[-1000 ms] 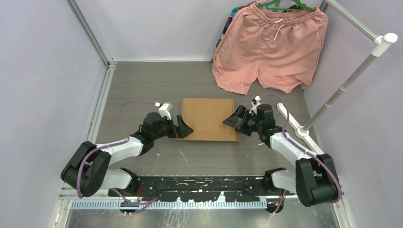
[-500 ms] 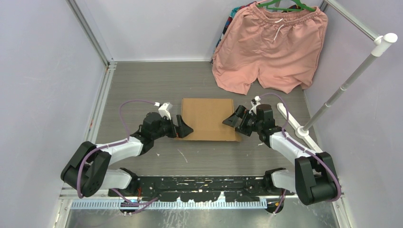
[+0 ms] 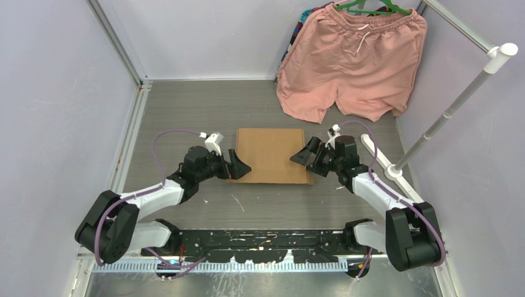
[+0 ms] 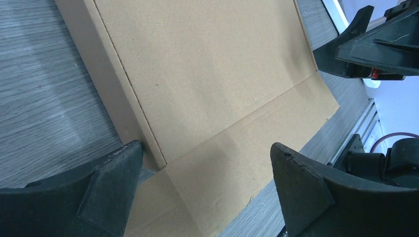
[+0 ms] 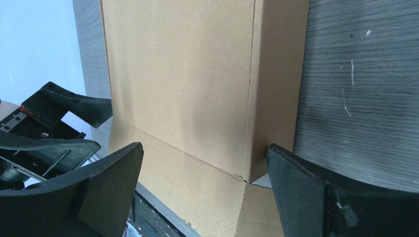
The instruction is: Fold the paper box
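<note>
Paper box [image 3: 270,154]: lying flat on the grey table [image 3: 204,111], midway between the two arms and close to the pink shorts [image 3: 353,68] hanging at the far right. Showing from above as a plain brown rectangle.

Sitting low at its near left corner: left gripper [image 3: 239,166], jaws spread wide, gripping nothing, pointing across the cardboard toward the other arm. Framing, in the left wrist view, the paper box [image 4: 207,84] between two black fingers: a narrow raised strip running along the left side, a crease crossing the sheet, a flat flap spreading beyond the crease toward the near edge of the table. Coming just beside the near end of that strip with one fingertip [image 4: 126,155]; telling touch from a small gap not being possible.

Sitting at the near right corner: right gripper [image 3: 303,156], jaws likewise spread wide, holding nothing, pointing back toward the left gripper. Framing, in the right wrist view, the paper box [image 5: 183,84] with a folded strip running down its right side and ending just beside one fingertip [image 5: 286,163], the flat flap lying below the crease.

Looping over the left arm: a purple cable [image 3: 164,139]. Leaning at the right side of the table: a white rack pole [image 3: 452,105].
</note>
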`<action>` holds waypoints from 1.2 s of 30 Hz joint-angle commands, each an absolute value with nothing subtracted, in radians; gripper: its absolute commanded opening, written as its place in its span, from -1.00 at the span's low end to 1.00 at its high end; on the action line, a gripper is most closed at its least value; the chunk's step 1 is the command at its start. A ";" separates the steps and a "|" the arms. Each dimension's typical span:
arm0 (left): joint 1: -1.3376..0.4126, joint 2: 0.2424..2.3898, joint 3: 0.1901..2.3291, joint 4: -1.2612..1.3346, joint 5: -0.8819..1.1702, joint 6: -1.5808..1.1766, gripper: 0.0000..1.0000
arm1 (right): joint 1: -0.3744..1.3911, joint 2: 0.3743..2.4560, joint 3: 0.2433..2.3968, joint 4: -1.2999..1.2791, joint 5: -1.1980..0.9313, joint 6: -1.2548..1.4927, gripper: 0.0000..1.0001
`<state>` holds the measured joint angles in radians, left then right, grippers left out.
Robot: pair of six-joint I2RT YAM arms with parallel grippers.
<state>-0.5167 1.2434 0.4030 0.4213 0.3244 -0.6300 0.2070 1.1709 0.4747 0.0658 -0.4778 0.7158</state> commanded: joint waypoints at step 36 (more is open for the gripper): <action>-0.515 1.232 0.350 0.476 0.355 -0.649 0.99 | 0.206 1.196 0.479 0.133 -0.515 0.732 0.99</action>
